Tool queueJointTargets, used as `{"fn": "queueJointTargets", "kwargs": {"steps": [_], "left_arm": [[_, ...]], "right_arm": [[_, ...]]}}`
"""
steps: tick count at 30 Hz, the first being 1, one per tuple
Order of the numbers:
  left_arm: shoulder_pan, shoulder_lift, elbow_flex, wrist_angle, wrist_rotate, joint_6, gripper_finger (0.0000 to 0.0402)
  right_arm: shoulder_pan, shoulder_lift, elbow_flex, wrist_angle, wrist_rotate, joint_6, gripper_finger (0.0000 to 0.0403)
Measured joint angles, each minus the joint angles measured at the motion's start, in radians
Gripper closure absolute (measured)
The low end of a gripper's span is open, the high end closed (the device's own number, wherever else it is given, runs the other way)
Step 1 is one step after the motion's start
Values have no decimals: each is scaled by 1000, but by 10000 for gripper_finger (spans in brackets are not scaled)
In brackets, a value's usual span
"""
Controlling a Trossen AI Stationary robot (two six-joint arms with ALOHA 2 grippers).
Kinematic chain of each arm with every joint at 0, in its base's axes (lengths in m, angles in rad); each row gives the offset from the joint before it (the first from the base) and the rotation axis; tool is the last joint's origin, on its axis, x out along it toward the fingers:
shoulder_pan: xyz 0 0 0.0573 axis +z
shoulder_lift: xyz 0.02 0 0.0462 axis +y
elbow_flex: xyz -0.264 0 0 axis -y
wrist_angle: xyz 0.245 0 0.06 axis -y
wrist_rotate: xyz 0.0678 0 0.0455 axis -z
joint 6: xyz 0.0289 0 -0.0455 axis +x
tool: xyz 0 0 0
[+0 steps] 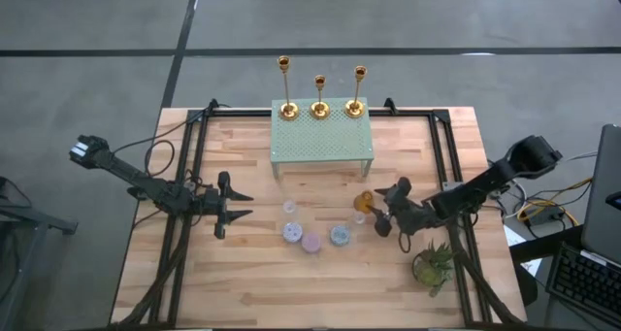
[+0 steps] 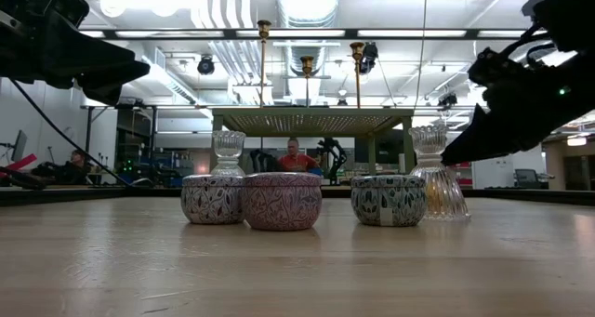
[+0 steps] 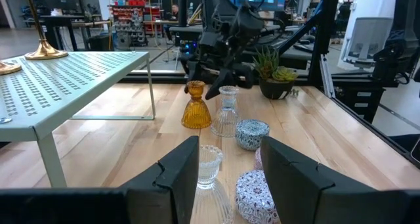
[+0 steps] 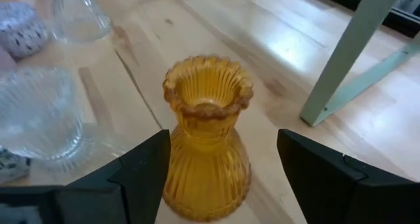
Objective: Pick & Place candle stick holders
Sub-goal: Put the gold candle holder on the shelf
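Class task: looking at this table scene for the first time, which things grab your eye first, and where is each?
Three gold candlestick holders stand in a row on the pale green perforated shelf at the table's far edge. In front of it, the right gripper stands open around an amber ribbed glass holder. The left gripper waits open near a clear glass holder, beside three patterned candle tins.

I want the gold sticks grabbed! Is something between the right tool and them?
Yes. The open right tool has an amber vase between its fingers. The gold sticks stand farther off on the green shelf, above the table.
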Motion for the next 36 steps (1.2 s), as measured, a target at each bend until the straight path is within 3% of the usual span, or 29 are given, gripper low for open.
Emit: {"fn": "queueJointTargets", "kwargs": {"steps": [23,36], "left_arm": [[0,0,0,0,0,0,234],[0,0,0,0,0,0,234]], "right_arm": [[-40,202,45,184,86,-70,162],[-49,224,47,267,103,-115,230]]}}
